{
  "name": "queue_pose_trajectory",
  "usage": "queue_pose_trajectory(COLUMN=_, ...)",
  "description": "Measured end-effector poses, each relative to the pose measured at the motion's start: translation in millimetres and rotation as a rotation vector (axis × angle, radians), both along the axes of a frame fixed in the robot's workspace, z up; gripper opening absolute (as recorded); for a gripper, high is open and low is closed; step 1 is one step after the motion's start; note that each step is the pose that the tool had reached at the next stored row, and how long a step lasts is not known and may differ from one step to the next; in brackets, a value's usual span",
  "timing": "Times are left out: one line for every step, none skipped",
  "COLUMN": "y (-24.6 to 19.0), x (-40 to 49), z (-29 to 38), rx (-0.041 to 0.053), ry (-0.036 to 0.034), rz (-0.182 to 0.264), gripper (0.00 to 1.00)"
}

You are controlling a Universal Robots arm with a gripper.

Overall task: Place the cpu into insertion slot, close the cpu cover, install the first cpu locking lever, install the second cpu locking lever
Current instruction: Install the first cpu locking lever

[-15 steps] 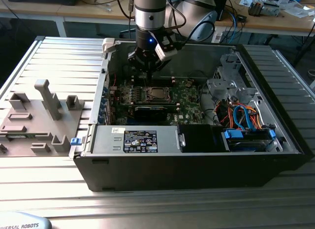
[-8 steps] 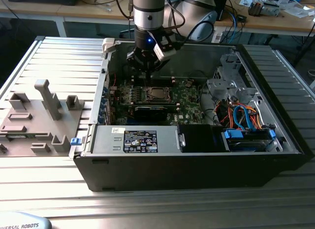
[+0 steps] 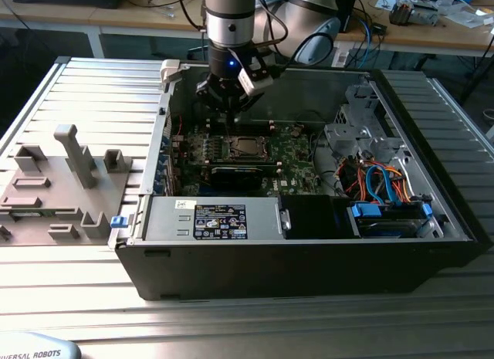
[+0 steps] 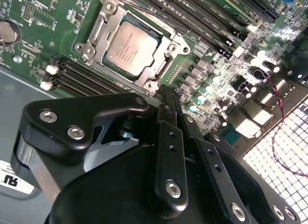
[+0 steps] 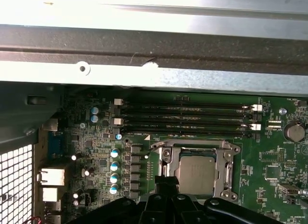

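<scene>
One dull silver square cpu (image 4: 131,47) sits under its thin metal cpu cover (image 4: 98,29), black gripper (image 4: 168,96) clenched empty beside it.

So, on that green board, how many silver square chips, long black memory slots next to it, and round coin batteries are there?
cpu: 1
memory slots: 8
coin battery: 1
Total: 10
</scene>
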State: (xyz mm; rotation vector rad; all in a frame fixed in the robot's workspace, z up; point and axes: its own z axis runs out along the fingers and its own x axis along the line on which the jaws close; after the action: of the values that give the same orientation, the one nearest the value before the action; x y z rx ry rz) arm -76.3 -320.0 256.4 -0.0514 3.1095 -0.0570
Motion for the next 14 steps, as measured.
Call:
queue_pose_trajectory(y=0.0, x=-0.3, z=0.0, rx=0.0, ry=0.0, rz=0.0, gripper=0.11)
queue_pose_trajectory(y=0.0, x=-0.9, z=0.0, rx=0.0, ry=0.0, rz=0.0, gripper=0.11)
queue_pose_trajectory(y=0.0, x=-1.6, z=0.0, rx=0.0, ry=0.0, rz=0.0, gripper=0.11)
queue_pose_trajectory(y=0.0, x=-2.0, z=0.0, rx=0.0, ry=0.0, rz=0.0, gripper=0.11)
queue_pose_trajectory(y=0.0, x=-2.8, z=0.0, rx=0.0, ry=0.0, rz=0.0, gripper=0.11)
queue_pose_trajectory(y=0.0, x=-3.2, z=0.0, rx=0.0, ry=0.0, rz=0.0, gripper=0.11)
queue_pose_trajectory(y=0.0, x=-4.0, z=0.0, rx=-0.0001, ry=0.0, rz=0.0, gripper=0.11)
queue_pose_trajectory(y=0.0, x=-5.0, z=0.0, rx=-0.0001, ry=0.0, rz=0.0, gripper=0.11)
queue_pose_trajectory(y=0.0, x=-5.8, z=0.0, rx=0.0, ry=0.0, rz=0.0, gripper=0.11)
queue_pose_trajectory(y=0.0, x=-6.5, z=0.0, rx=0.0, ry=0.0, rz=0.0, gripper=0.11)
queue_pose_trajectory(y=0.0, x=-7.3, z=0.0, rx=-0.0001, ry=0.0, rz=0.0, gripper=0.11)
queue_pose_trajectory(y=0.0, x=-7.7, z=0.0, rx=-0.0001, ry=0.0001, rz=0.0, gripper=0.11)
queue_pose_trajectory(y=0.0, x=-8.0, z=0.0, rx=0.0, ry=0.0, rz=0.0, gripper=0.11)
queue_pose_trajectory(y=0.0, x=-8.2, z=0.0, rx=0.0, ry=0.0, rz=0.0, gripper=0.11)
